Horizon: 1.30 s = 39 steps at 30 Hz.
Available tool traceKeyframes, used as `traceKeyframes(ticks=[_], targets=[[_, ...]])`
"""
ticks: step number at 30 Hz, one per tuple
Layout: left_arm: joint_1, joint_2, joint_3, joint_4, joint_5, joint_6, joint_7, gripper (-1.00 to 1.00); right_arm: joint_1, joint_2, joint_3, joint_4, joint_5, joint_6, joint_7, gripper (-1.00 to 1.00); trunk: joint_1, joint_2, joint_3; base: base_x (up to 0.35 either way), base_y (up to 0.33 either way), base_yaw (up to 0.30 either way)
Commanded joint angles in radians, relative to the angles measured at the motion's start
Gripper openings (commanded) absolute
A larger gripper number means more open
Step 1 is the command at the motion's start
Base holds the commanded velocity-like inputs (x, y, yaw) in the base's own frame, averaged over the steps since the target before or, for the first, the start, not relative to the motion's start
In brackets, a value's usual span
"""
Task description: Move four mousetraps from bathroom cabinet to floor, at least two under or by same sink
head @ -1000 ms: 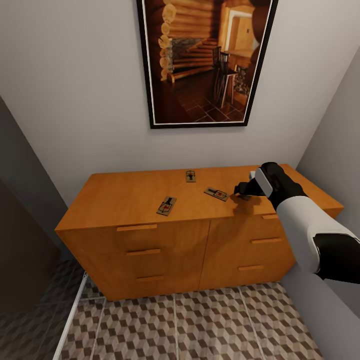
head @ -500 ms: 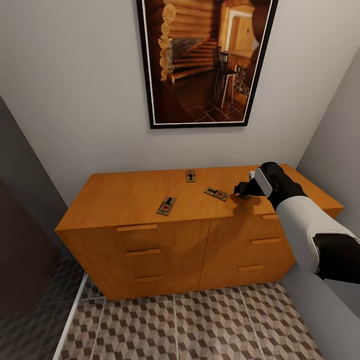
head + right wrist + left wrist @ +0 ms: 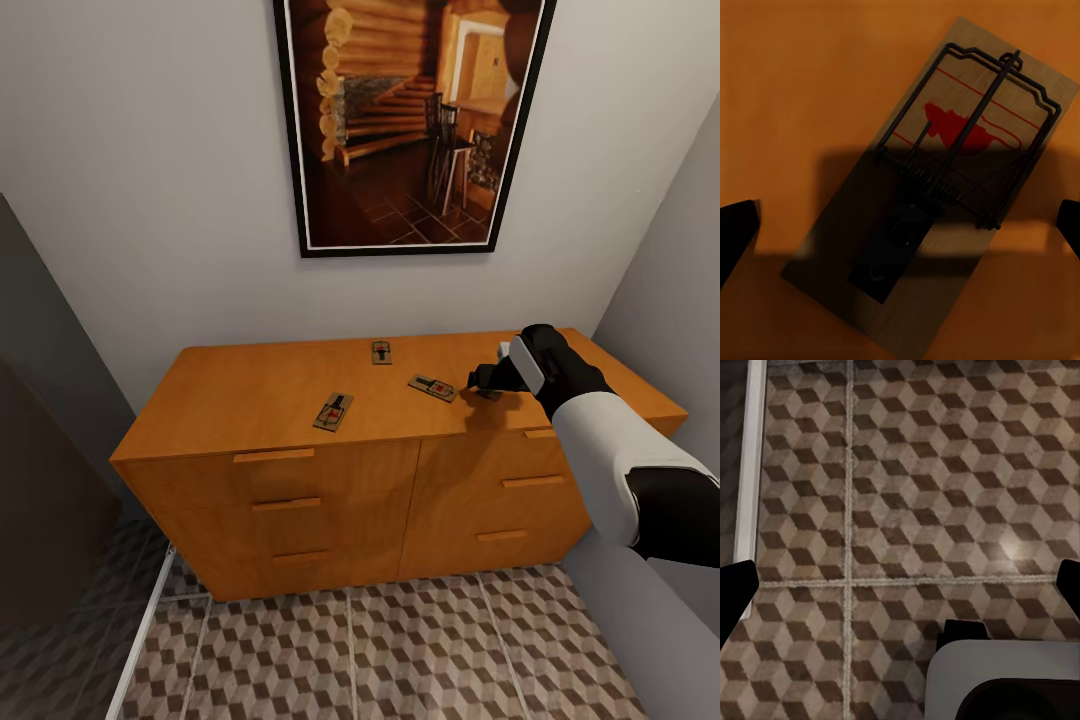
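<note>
Right gripper point(image 3: 900, 217) spread wide, hovering over a mousetrap point(image 3: 934, 184) near cabinet point(image 3: 260, 395) top's front edge, right half. Likely light, stiff, thin, with fiddly wire; best pinched across board's long edges. Left gripper point(image 3: 904, 585) apart above bathroom floor point(image 3: 915, 480).

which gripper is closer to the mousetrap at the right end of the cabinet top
Right. The right gripper hangs just above that mousetrap, fingers spread to either side. The left gripper points at the bathroom floor, away from the cabinet top.
</note>
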Motion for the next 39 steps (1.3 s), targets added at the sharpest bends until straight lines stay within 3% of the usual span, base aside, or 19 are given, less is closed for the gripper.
traceKeyframes(ticks=[1, 17, 18, 39], targets=[[-0.002, 0.001, 0.009, 0.004, 0.002, -0.005, -0.01, 1.0, 0.0, 0.0, 0.004, 0.069, -0.025, 0.003, -0.008, 1.0, 0.0, 0.0, -0.001, 0.0, 0.0, 0.0], [-0.002, 0.001, 0.009, 0.004, 0.002, -0.005, -0.01, 1.0, 0.0, 0.001, 0.004, 0.069, -0.026, 0.003, -0.008, 1.0, 0.0, 0.0, -0.001, 0.0, 0.0, 0.0], [-0.002, 0.001, 0.009, 0.004, 0.002, -0.005, -0.01, 1.0, 0.0, 0.001, 0.004, 0.069, -0.026, 0.003, -0.008, -1.0, 0.0, 0.0, -0.001, 0.0, 0.0, 0.0], [-0.002, 0.001, 0.008, 0.004, 0.002, -0.005, -0.01, 1.0, 0.0, 0.001, 0.004, 0.069, -0.025, 0.003, -0.008, -1.0, 0.0, 0.0, -0.001, 0.0, 0.0, 0.0]])
